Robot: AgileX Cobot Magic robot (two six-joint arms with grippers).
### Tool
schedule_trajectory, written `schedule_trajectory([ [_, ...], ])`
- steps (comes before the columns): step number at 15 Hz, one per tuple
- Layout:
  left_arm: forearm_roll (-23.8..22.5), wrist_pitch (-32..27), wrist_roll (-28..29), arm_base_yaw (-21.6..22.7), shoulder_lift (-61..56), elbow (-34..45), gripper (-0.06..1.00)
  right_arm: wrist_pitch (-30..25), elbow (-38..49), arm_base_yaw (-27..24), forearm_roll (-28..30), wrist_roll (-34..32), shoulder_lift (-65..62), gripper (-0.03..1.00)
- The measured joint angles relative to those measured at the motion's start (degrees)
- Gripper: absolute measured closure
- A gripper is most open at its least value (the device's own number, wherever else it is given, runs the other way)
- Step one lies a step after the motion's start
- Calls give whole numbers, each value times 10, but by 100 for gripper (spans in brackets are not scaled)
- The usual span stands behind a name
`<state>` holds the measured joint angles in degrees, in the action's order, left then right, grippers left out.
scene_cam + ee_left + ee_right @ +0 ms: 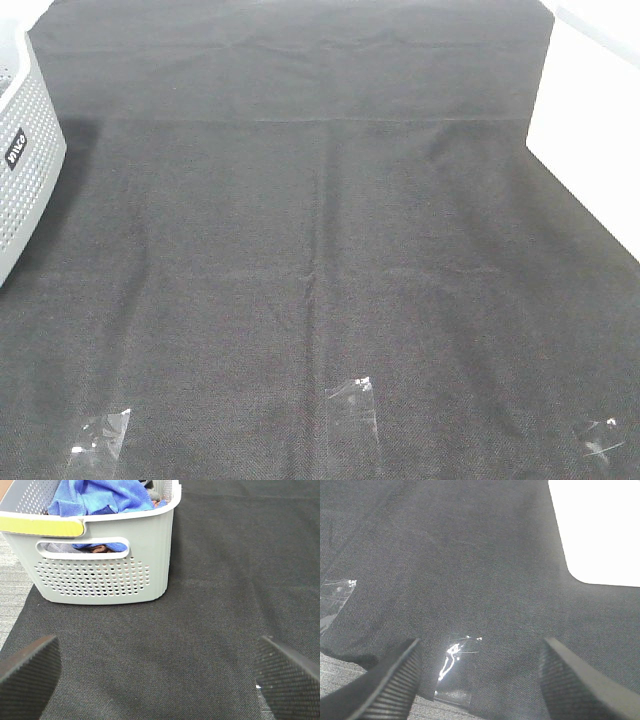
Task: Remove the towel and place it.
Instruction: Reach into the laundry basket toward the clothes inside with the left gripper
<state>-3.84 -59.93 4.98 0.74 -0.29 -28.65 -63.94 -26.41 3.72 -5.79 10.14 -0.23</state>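
Towel [100, 497] crumpled in basket [100, 575], ahead and to the left of left tool [160, 675] (no clear long axis). Left tool spread wide, empty. Right tool [480, 680] released too, empty, well apart. Left arm nearer.

black cloth [300, 250] spread flat over a grey surface [600, 130], grey perforated basket [35, 120] standing on the cloth's left edge, yellow strip [42, 526] on the basket's rim, dark label [15, 155] on its side, three clear tape pieces [352, 395] along the cloth's near edge
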Motion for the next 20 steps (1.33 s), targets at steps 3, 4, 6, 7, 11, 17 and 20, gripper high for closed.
schedule_trajectory([
  [3, 0, 0, 0, 0, 0, 0, -5, 0, 0, 0, 0, 0, 0, 31],
  [4, 0, 0, 0, 0, 0, 0, -5, 0, 0, 0, 0, 0, 0, 31],
  [6, 0, 0, 0, 0, 0, 0, -5, 0, 0, 0, 0, 0, 0, 31],
  [7, 0, 0, 0, 0, 0, 0, -5, 0, 0, 0, 0, 0, 0, 31],
  [11, 0, 0, 0, 0, 0, 0, -5, 0, 0, 0, 0, 0, 0, 31],
  [17, 0, 0, 0, 0, 0, 0, -5, 0, 0, 0, 0, 0, 0, 31],
  [20, 0, 0, 0, 0, 0, 0, -5, 0, 0, 0, 0, 0, 0, 31],
])
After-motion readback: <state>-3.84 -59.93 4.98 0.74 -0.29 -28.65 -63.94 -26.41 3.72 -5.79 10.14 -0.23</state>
